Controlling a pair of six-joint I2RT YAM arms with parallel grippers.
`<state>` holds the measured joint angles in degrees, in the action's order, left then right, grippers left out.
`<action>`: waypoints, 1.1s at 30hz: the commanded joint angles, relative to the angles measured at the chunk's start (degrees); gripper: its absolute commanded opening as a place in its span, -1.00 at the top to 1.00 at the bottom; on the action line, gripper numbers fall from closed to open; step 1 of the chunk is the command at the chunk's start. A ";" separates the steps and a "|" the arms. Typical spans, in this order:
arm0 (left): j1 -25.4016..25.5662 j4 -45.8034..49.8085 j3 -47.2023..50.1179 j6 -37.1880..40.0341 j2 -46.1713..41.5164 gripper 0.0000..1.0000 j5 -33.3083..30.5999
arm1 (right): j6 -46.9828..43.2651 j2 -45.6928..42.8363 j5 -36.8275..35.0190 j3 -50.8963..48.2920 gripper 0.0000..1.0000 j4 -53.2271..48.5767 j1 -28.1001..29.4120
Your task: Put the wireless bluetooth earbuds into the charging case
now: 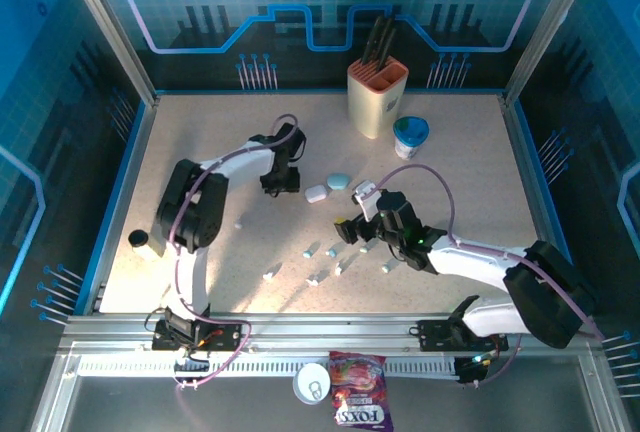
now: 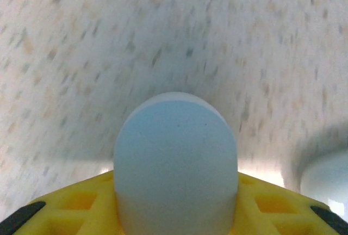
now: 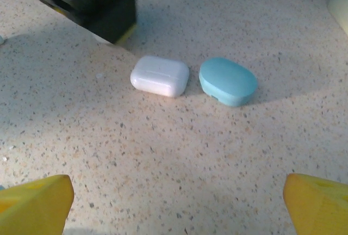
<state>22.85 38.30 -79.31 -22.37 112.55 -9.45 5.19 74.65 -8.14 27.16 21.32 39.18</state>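
Speckled tabletop (image 1: 450, 152), blue walls round it. L gripper (image 1: 281, 180) sits low over the table, jaws clamped on a pale case (image 2: 175, 164). R gripper (image 3: 176, 202) has jaws wide apart, facing white case (image 3: 160, 75) & blue case (image 3: 228, 81), which lie just beside each other. Loose earbuds (image 1: 315, 278) lie scattered on the table btwn the arms, near R gripper.
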 commanded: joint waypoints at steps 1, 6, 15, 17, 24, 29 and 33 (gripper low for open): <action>0.66 -0.62 5.78 2.63 -9.81 0.14 3.03 | 2.88 -2.83 3.87 -2.04 -0.99 2.03 -2.52; 3.18 -5.35 14.55 5.21 -19.57 0.16 9.33 | 9.66 -6.51 5.48 -2.14 -1.00 -1.40 -5.91; 7.73 -18.46 22.83 23.15 -27.57 0.16 20.59 | 29.56 -9.44 14.31 8.36 -0.99 -23.44 -11.57; 7.71 -21.01 24.50 27.50 -28.68 0.17 23.89 | 32.81 -9.09 18.31 9.82 -0.99 -25.01 -12.65; 7.73 -28.09 28.68 37.53 -31.08 0.23 33.95 | 39.24 -8.21 30.97 12.75 -0.99 -24.15 -13.95; 7.86 -28.30 28.36 40.20 -30.86 0.23 38.88 | 42.87 -6.09 36.56 13.00 -0.97 -20.64 -14.04; 7.98 -27.69 27.46 43.13 -30.99 0.22 40.67 | 46.96 -1.60 42.59 14.16 -0.77 -17.21 -13.83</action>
<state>30.55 11.60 -51.27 16.49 82.96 26.39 47.42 70.76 27.40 39.33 0.60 25.80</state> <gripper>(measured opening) 0.395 0.905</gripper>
